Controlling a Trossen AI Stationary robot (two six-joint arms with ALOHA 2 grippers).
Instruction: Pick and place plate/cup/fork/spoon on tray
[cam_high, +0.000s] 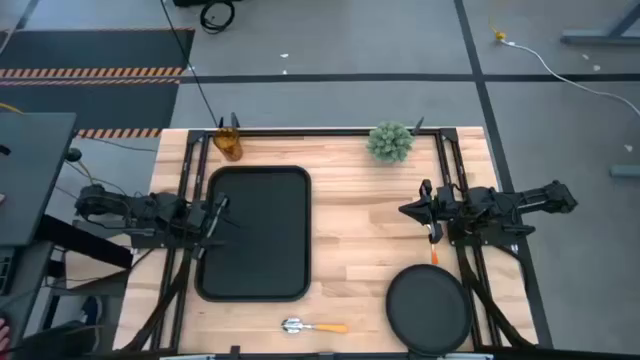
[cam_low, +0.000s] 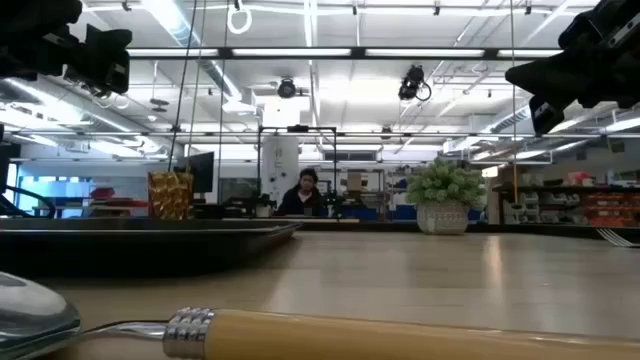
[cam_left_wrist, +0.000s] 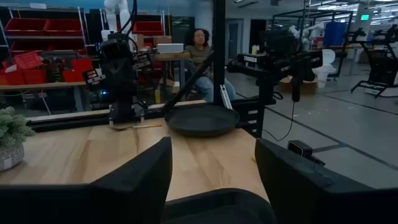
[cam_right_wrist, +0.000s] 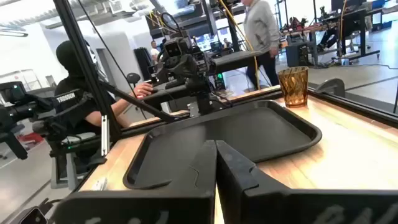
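Black rectangular tray (cam_high: 256, 235) with rounded corners and raised rim lies flat on the left half of the wooden table (cam_high: 350, 230), nothing on it; round dark plate (cam_high: 429, 310) with raised rim sits at the near right, well apart from the tray; spoon (cam_high: 313, 326) with silver bowl and orange handle lies flat at the near edge between tray and plate, bowl toward the tray side; amber translucent cup (cam_high: 229, 142) stands upright at the far left, just beyond the tray's far rim; fork (cam_high: 434, 246) with orange handle lies under the right gripper, just beyond the plate, tines hidden; green spiky plant (cam_high: 390, 141) in a pot at the far edge, right of centre; left gripper (cam_high: 220, 213) hovers over the tray's left rim, fingers (cam_left_wrist: 146, 174) moderately spread, holding nothing; right gripper (cam_high: 411, 210) hangs above the table right of the tray, fingers (cam_right_wrist: 239, 168) pressed together, empty; seated person (cam_left_wrist: 202, 59) in the room beyond the table.
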